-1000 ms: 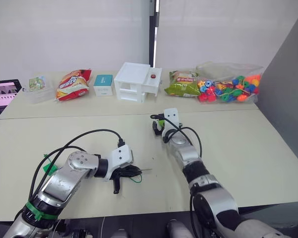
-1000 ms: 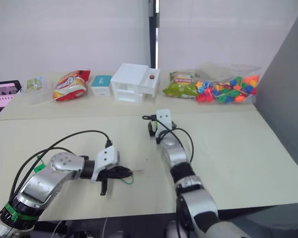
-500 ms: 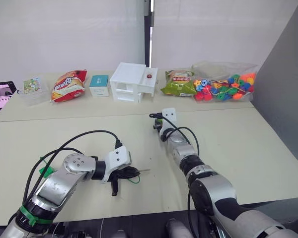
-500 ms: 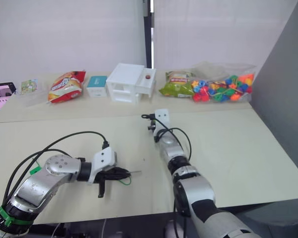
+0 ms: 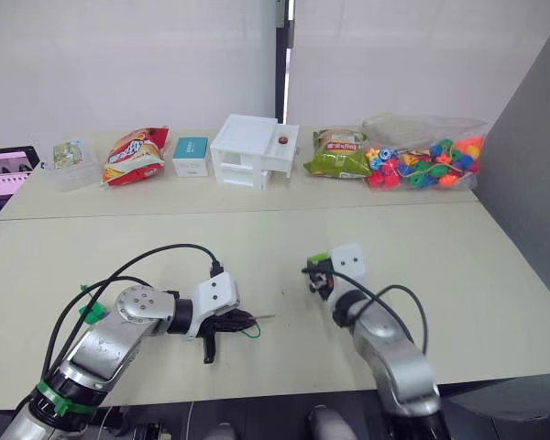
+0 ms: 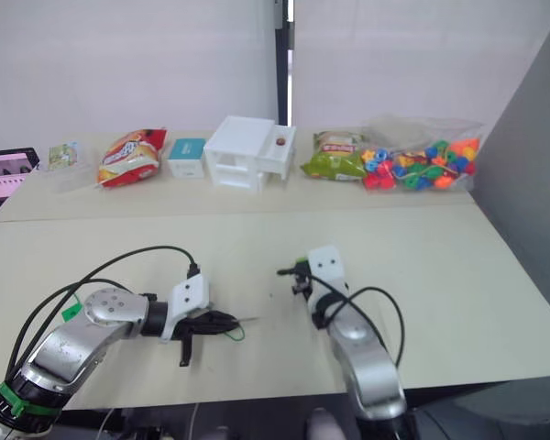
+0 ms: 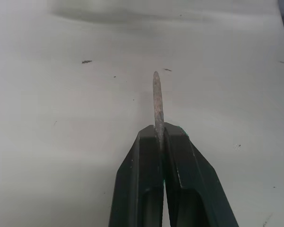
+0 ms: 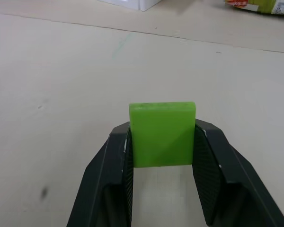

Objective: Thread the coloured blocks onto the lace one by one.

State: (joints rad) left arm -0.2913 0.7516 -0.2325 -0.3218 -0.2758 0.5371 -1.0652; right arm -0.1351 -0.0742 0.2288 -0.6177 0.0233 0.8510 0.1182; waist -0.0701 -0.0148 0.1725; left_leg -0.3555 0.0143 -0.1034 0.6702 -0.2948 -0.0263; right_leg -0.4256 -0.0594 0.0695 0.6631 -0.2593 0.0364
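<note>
The left tool [image 5: 241, 322] hides most of the lace [image 5: 253, 331].

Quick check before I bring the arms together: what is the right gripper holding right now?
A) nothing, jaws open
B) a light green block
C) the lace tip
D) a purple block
B: the right wrist view shows the right gripper clamped on a light green block held between its two black fingers, above the table.

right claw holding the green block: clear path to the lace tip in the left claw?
Probably yes. Bare table lies between the light green block in the right claw and the lace tip in the left claw.
</note>
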